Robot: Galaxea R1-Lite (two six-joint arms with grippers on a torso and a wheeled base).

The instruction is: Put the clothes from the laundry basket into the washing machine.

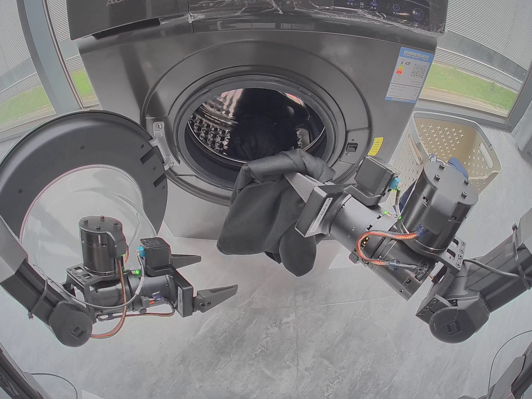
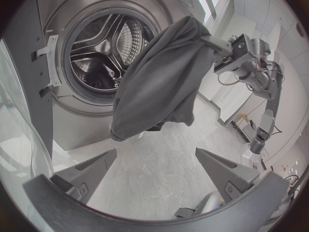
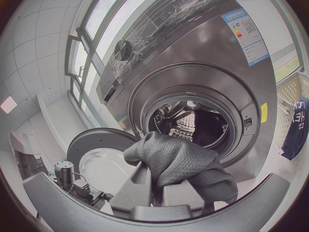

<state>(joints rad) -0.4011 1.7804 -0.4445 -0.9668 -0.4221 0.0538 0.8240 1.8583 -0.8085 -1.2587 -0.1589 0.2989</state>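
A grey front-loading washing machine [image 1: 310, 45] stands ahead, its round door [image 1: 77, 162] swung open to the left. My right gripper [image 1: 293, 179] is shut on a dark grey garment [image 1: 266, 211] that hangs in front of the lower rim of the drum opening [image 1: 255, 126]; the same garment [image 2: 164, 78] shows in the left wrist view and again in the right wrist view [image 3: 180, 161]. Another dark garment lies inside the drum. My left gripper [image 1: 210, 277] hovers open and empty low at the left, below the door. The beige laundry basket [image 1: 451, 139] sits right of the machine, holding a dark blue garment [image 3: 297, 126].
Pale grey stone floor [image 1: 266, 333] stretches in front of the machine. The open door takes up the room on the left. Windows stand behind and beside the machine.
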